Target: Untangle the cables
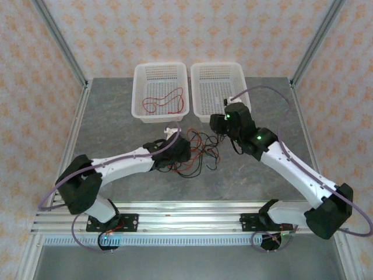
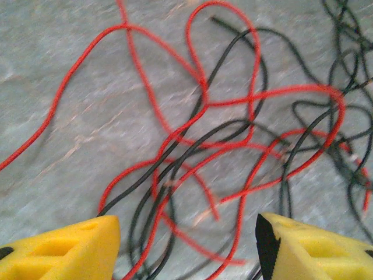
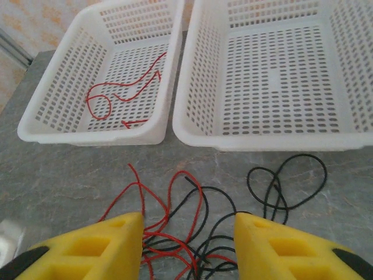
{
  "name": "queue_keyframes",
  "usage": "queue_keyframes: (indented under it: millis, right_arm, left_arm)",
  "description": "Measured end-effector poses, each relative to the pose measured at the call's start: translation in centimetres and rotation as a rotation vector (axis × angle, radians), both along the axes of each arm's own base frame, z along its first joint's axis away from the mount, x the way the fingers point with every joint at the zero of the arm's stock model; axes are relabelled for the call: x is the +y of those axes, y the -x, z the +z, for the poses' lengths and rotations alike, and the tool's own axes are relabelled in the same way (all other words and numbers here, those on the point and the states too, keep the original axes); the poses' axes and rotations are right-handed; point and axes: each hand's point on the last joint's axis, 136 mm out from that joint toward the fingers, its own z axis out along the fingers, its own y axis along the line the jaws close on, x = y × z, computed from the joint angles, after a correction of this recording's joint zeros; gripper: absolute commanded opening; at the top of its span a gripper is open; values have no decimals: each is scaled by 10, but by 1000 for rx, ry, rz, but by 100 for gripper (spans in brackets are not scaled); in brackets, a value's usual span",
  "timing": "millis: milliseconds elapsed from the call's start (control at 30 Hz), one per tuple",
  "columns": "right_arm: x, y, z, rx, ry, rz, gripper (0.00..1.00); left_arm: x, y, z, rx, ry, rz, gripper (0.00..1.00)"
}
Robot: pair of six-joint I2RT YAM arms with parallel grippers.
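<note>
The cables (image 1: 195, 154) lie as a tangle of thin red and black wires in the middle of the table. My left gripper (image 1: 184, 151) hangs low over the tangle's left side. In the left wrist view that left gripper (image 2: 186, 248) is open, its yellow fingertips (image 2: 76, 248) apart, with red and black strands (image 2: 198, 146) lying loose on the table between them. My right gripper (image 3: 187, 245) is open too, above the tangle's far right side (image 3: 186, 233), gripping nothing. A black loop (image 3: 285, 181) lies to its right. One red cable (image 3: 116, 93) lies apart in the left basket.
Two white perforated baskets stand side by side at the back: the left basket (image 1: 140, 87) with the red cable (image 1: 163, 102), and the right basket (image 1: 201, 87). In the right wrist view their near walls (image 3: 262, 140) stand just beyond the tangle. Frame posts rise at the table's corners.
</note>
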Motion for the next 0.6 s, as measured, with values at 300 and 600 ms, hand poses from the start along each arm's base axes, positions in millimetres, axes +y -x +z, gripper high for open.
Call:
queue_keyframes:
  millis: [300, 600]
  right_arm:
    - [-26, 14, 18, -55, -13, -77, 44]
    - [-36, 26, 23, -66, -42, -96, 44]
  left_arm:
    - [-80, -38, 7, -9, 191, -115, 68]
    - [-104, -63, -20, 19, 164, -108, 62]
